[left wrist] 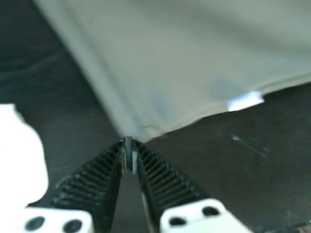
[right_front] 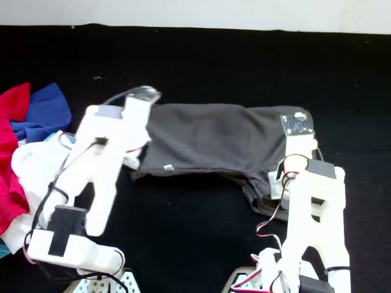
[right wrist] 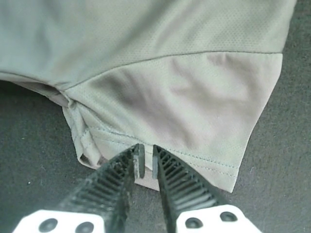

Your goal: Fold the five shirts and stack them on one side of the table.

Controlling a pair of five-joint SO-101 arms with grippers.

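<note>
Grey shirt point(right_front: 208, 137) lies mid-table on the black table point(right_front: 256, 61), doubled over, with a fine mesh knit and stitched hems. Left gripper point(left wrist: 128, 154) is pinched tight on its folded corner. Right gripper point(right wrist: 146, 162) is almost closed, nipping the sleeve hem. Red and blue shirts point(right_front: 24, 122) are heaped at the table edge.

The grey shirt point(right wrist: 184, 97) is matt, fine-mesh cloth; the table point(right_front: 201, 55) is matt black cloth; the left arm point(right_front: 98, 165), smooth white plastic.
</note>
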